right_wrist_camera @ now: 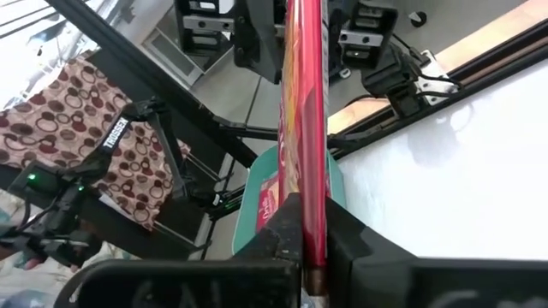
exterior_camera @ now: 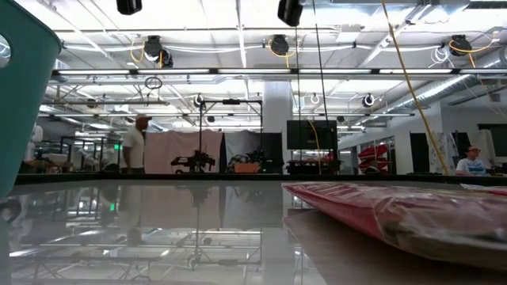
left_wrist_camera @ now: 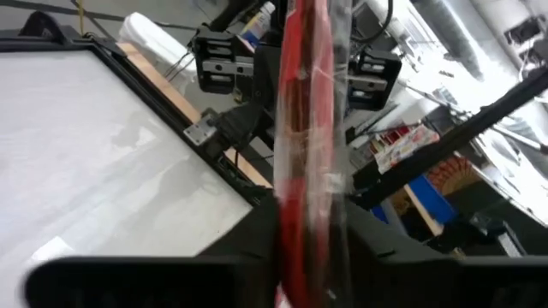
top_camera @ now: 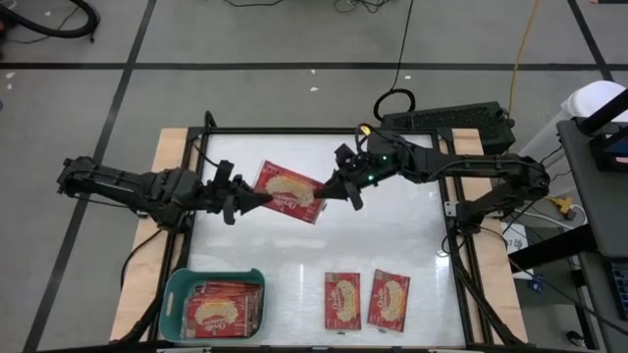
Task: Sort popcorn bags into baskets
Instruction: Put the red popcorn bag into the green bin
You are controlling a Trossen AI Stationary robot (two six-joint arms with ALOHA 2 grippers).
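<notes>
A red popcorn bag (top_camera: 290, 192) with a yellow picture hangs in the air over the middle of the table, between my two grippers. My left gripper (top_camera: 260, 199) is opening on its left end, and my right gripper (top_camera: 325, 190) is shut on its right end. Both wrist views show the bag edge-on (left_wrist_camera: 304, 128) (right_wrist_camera: 304, 103). The teal basket (top_camera: 177, 294) stands at the near left corner with several bags (top_camera: 224, 309) lying flat in it. Two more bags (top_camera: 342, 299) (top_camera: 389, 299) lie flat side by side near the front edge. My left gripper is letting go of the bag's left end (left_wrist_camera: 301, 244) between its two fingers, coming level from the table's left. The bag is lifted clear of the table and stretches away from the fingers toward the other arm. My right gripper pinches the bag's right end (right_wrist_camera: 310, 231) between its two fingers, coming about level from the table's right. The bag is clear of the table, with its picture side facing up.
A dark metal frame (top_camera: 453, 211) runs around the white tabletop. In the low view a bag (exterior_camera: 396, 210) lies close at the right and the basket's wall (exterior_camera: 24, 95) stands at the left. People stand in the room far behind the table.
</notes>
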